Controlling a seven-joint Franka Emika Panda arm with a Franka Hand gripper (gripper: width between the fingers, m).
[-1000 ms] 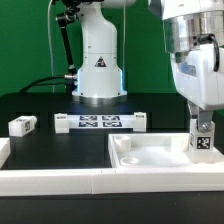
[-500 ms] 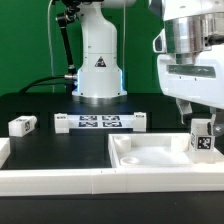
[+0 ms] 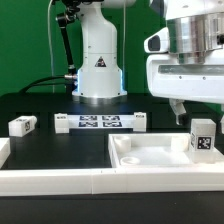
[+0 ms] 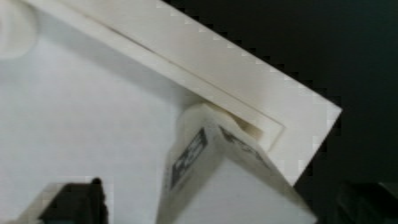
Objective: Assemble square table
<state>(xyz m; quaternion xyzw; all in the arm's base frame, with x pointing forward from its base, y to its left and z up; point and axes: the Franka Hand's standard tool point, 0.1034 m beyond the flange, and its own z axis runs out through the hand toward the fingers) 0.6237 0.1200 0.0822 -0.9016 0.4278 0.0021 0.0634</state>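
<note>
The white square tabletop (image 3: 150, 156) lies underside up at the exterior view's right, rim showing. One white tagged leg (image 3: 203, 138) stands upright in its near right corner. My gripper (image 3: 200, 112) hangs open just above that leg, with its fingers apart and touching nothing. In the wrist view the leg (image 4: 231, 175) rises from the tabletop's corner (image 4: 107, 110) between my dark fingertips (image 4: 71, 202), with a gap on each side. Another loose leg (image 3: 22, 125) lies on the black table at the far left.
The marker board (image 3: 100, 122) lies at the back centre in front of the robot base (image 3: 98, 60), with a small white block at each end. The long white L-shaped border wall (image 3: 60, 176) runs along the front and left.
The gripper opened and let go of the leg. The leg stays standing in the tabletop's corner.
</note>
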